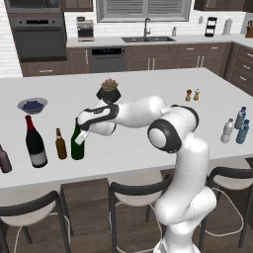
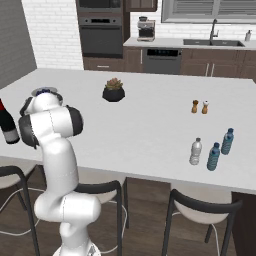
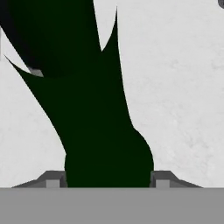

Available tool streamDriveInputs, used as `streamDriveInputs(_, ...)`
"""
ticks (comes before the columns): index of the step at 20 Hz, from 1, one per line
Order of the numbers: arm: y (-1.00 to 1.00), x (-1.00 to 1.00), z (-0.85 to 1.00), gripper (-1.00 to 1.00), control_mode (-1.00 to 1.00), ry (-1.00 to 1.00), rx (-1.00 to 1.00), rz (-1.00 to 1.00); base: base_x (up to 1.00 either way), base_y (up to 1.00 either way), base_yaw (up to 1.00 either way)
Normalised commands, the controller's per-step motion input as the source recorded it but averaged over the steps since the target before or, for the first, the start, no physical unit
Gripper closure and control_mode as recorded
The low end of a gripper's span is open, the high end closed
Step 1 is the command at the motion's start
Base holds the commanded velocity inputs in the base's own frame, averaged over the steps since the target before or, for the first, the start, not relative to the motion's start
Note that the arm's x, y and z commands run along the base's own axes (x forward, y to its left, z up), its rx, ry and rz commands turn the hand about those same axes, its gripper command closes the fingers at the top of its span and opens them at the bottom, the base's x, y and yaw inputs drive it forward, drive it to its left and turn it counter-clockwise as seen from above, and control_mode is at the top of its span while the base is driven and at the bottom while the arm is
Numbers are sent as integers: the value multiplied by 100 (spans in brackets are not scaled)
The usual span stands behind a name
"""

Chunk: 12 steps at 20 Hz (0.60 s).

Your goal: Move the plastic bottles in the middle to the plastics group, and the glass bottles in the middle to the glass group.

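A slim dark green wine bottle (image 1: 77,150) stands upright on the white island counter (image 1: 148,143) near its front left. My gripper (image 1: 80,137) is shut on its upper body. In the hand view the green bottle (image 3: 105,131) fills the gap in my gripper (image 3: 108,181), both finger tips (image 3: 52,181) against its sides. Just left stand the amber beer bottle (image 1: 61,144), the black wine bottle with red foil (image 1: 35,143) (image 2: 7,125) and a short dark brown bottle (image 1: 4,159). At the far right the clear plastic bottle (image 1: 227,131) (image 2: 195,151) stands beside two blue-tinted bottles (image 1: 242,126) (image 2: 213,156).
A bowl of blueberries (image 1: 32,105) sits at the back left, a potted plant (image 1: 109,90) (image 2: 113,90) behind my arm, and salt and pepper shakers (image 1: 192,95) (image 2: 199,106) mid-right. Bar stools (image 1: 138,190) line the counter's front edge.
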Motion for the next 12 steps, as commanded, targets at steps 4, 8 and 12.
streamDriveInputs(4,3,0,-31,100,-100,0,0,0,0,0,0)
streamDriveInputs(8,4,0,-13,100,-100,2,-2,0,0,0,0)
streamDriveInputs(12,8,0,0,100,-100,0,-1,0,0,0,0)
